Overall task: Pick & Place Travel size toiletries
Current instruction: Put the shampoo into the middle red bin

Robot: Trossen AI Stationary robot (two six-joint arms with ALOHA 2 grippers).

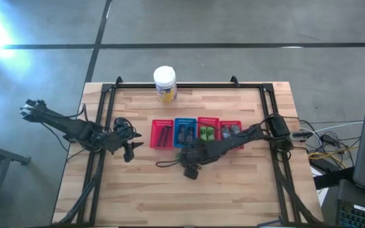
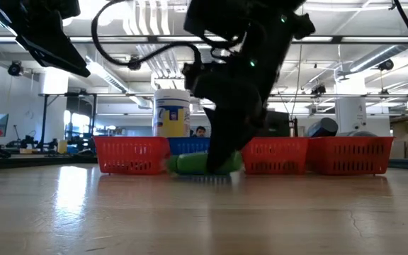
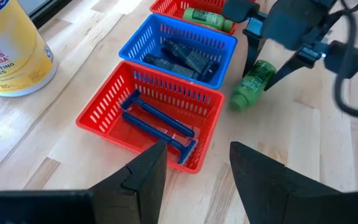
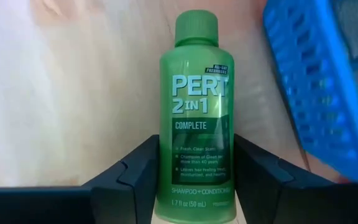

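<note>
Right pincer grips a green Pert shampoo bottle barely off the counter just beside the blue basket; left pincer waits open, well apart; advise a level lift clearing the basket rim before release.

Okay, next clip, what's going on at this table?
The right hand has its fingers on either side of a green shampoo bottle just off the table beside the blue basket. It is gripped. Four small baskets sit in a row, already holding sorted toiletries. The left hand hovers open near the red basket with razors.
</note>
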